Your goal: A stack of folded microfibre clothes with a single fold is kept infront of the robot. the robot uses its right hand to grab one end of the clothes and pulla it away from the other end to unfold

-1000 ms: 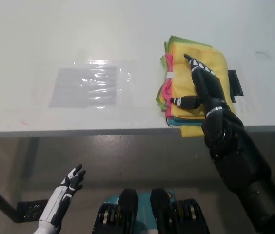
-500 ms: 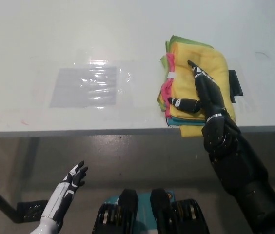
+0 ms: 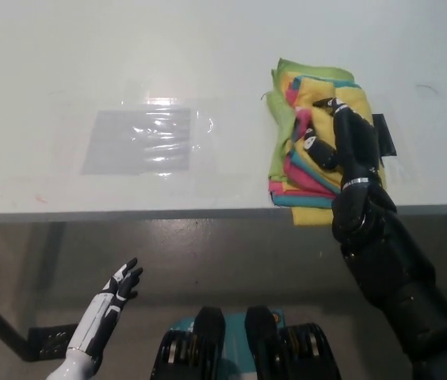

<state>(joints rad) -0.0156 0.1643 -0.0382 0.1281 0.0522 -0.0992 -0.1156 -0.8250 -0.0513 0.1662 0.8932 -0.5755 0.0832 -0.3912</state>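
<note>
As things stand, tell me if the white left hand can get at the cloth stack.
Probably not. The left hand hangs open below the table edge, far across from the cloth stack, where the right hand already rests.

Right hand (image 3: 349, 150): glossy black, white marks near the fingertips, a thin silver ring at the wrist, bulky black shells up the arm. Left hand (image 3: 120, 283): white forearm, black fingers.

Right robot hand (image 3: 342, 138) pinching folded cloth stack (image 3: 311, 150) on table (image 3: 128, 63)
</note>
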